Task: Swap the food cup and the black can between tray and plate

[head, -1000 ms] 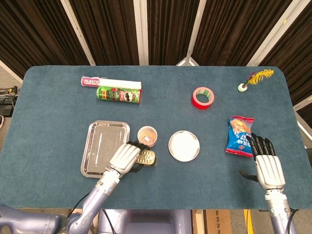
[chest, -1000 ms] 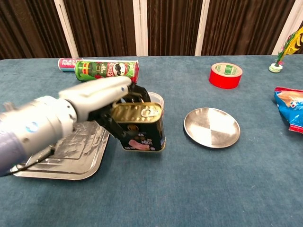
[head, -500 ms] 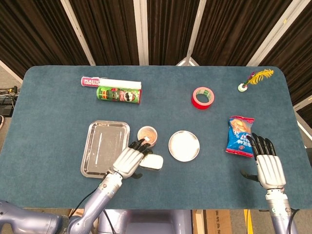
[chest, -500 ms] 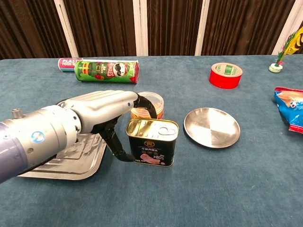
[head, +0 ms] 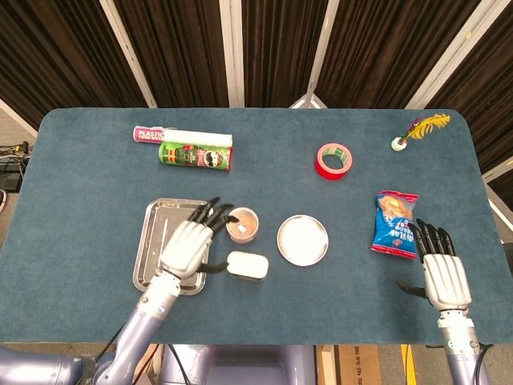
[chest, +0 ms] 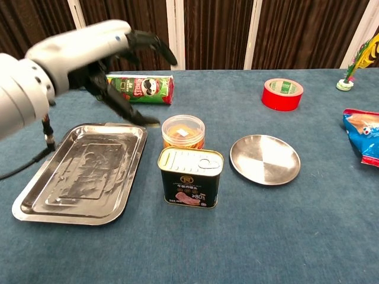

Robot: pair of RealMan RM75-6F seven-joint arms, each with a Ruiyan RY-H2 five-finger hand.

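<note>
Black can (chest: 190,177) upright on surface (head: 96,192), long side left-right, just near of food cup (chest: 183,131).
Tray (chest: 83,173) left, plate (chest: 265,158) right; left hand (head: 189,243) empty, fingers spread over tray; right hand (head: 442,276) spread, empty.

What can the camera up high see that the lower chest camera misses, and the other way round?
Only the head view shows the right hand, open at the table's near right corner, and the whole white roll behind the green chip tube. Only the chest view shows the black can's dark side label and the food cup's clear wall. Both show the left hand with fingers spread over the tray, the round plate, red tape and blue snack bag.
</note>
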